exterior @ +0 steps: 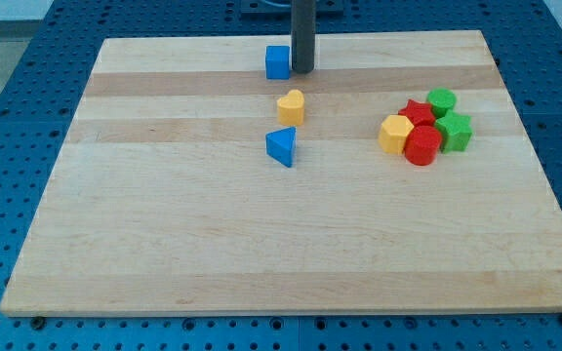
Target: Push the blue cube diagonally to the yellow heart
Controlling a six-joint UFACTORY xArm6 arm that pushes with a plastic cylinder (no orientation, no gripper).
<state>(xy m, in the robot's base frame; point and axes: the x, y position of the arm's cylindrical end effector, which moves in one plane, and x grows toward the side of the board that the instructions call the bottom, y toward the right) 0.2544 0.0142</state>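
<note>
Closest to the camera is just the bare front stretch of the wooden board [291, 263], nothing parked on it. First actual object coming up from there is the blue triangle-ish block [281, 146], sitting well below my tip [302, 70] and a touch toward the view's left of it.

My tip is up near the view's top edge, and the blue cube [278, 61] is right beside it on the view's left, touching or as good as touching; hard to call from this angle. No jaws on this rig, so there's nothing to open or close, it's just a rod pressing sideways.

The yellow heart [291, 106] sits below my tip, slightly to the view's left, closer than the blue triangle. There's a clear gap between cube and heart, so I'd say the push isn't finished. The cube has to travel down and a bit rightward in the view, and my tip is on the wrong side for that, so it'd probably need to get round to the cube's upper left.

Nothing in the lane between them. The cluster far off to the view's right of my tip, namely yellow block [395, 134], red star [417, 111], red cylinder [421, 146], green cylinder [441, 99] and green star [454, 130], is well out of the way.
</note>
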